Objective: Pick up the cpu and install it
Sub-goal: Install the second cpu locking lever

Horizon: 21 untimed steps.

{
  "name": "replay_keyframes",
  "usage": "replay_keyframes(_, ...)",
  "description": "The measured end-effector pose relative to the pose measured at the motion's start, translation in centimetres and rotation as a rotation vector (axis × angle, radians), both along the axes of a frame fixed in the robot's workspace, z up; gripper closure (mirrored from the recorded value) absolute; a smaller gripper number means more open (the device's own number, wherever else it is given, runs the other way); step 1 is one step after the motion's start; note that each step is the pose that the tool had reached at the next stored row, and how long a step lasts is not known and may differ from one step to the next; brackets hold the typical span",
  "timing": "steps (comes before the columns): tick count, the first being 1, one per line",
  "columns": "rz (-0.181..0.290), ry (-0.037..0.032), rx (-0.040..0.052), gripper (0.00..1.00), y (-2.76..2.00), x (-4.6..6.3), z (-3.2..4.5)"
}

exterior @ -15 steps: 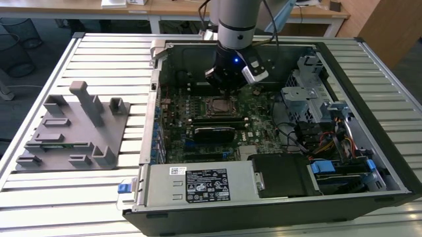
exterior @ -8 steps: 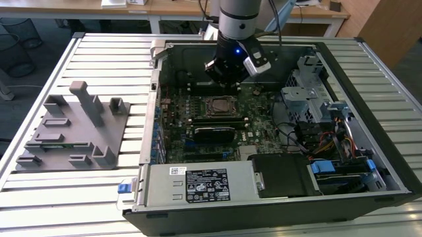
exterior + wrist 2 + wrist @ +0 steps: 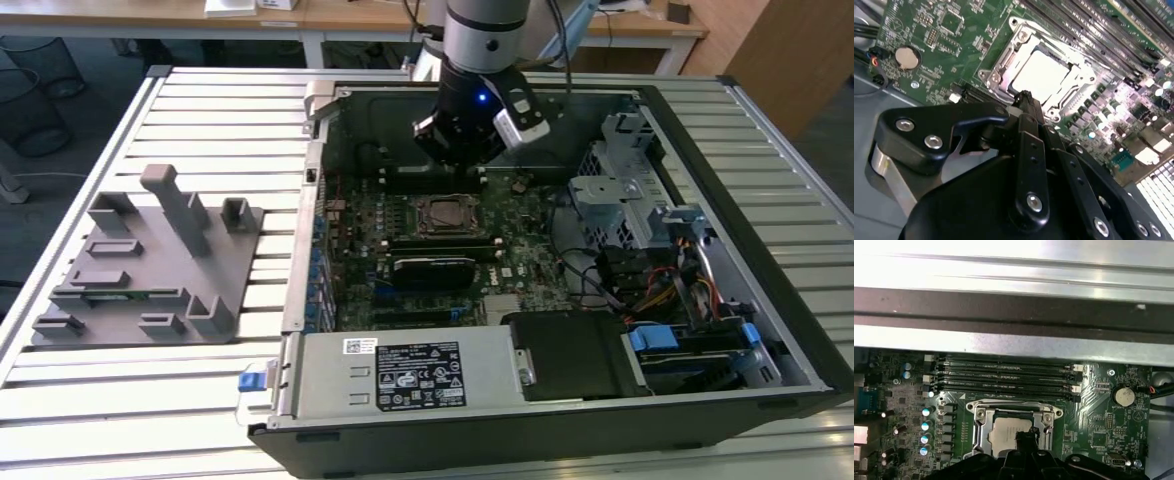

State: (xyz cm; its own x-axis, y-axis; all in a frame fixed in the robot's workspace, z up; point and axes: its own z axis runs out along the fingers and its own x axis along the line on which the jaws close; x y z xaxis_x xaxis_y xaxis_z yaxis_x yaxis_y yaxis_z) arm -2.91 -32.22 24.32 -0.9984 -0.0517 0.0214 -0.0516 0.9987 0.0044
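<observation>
The cpu [image 3: 1041,75], a silvery square chip, lies flat inside the metal-framed socket [image 3: 1004,57] on the green motherboard [image 3: 521,255]; in the first wrist view the cpu [image 3: 1004,432] sits within the socket frame [image 3: 979,427]. My gripper [image 3: 465,168] hangs over the board just behind the socket [image 3: 445,213]. Both wrist views show the gripper [image 3: 1026,96] [image 3: 1025,436] with its black fingers drawn together at the cpu's edge, a little above it. Nothing is held between them.
The open computer case [image 3: 314,300] lies on a slatted metal table [image 3: 200,110]. A grey fixture tray [image 3: 147,260] with upright blocks stands at the exterior view's left. Memory slots [image 3: 1004,372], a drive cage [image 3: 627,200], cables [image 3: 667,270] and a power supply [image 3: 414,375] surround the socket.
</observation>
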Motion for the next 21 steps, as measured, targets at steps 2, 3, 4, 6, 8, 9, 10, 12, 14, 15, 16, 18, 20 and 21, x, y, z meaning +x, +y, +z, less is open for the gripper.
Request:
replay_keyframes(2,0.0,0.0,0.0,0.89,-0.18,0.0,0.0)
replay_keyframes(3,0.0,0.0,0.0,0.89,-0.31,0.0,0.0)
replay_keyframes(4,0.0,0.0001,0.0,0.89,-0.52,0.0,0.0)
replay_keyframes(6,0.0,0.0001,0.0,0.89,-1.02,0.0,0.0)
replay_keyframes(8,0.0,0.0003,0.0001,0.89,-1.43,0.0,-0.01)
replay_keyframes(9,0.0,0.0006,0.0,0.89,-1.7,0.0,-0.01)
replay_keyframes(10,0.0,0.001,-0.0001,0.89,-1.94,0.0,0.0)
replay_keyframes(12,0.003,0.0018,0.0,0.89,-2.2,0.0,-0.02)
replay_keyframes(14,0.015,0.0028,-0.0001,0.89,-2.29,0.0,-0.07)
replay_keyframes(15,0.018,0.0028,-0.0001,0.89,-2.4,0.0,-0.08)
replay_keyframes(16,0.02,0.0028,-0.0001,0.89,-2.56,-0.1,-0.11)
replay_keyframes(18,0.021,0.0028,0.0,0.89,-3.04,-0.1,-0.17)
replay_keyframes(20,0.022,0.0028,0.0001,0.89,-3.52,-0.1,-0.25)
replay_keyframes(21,0.022,0.0029,0.0001,0.89,-3.71,-0.1,-0.29)
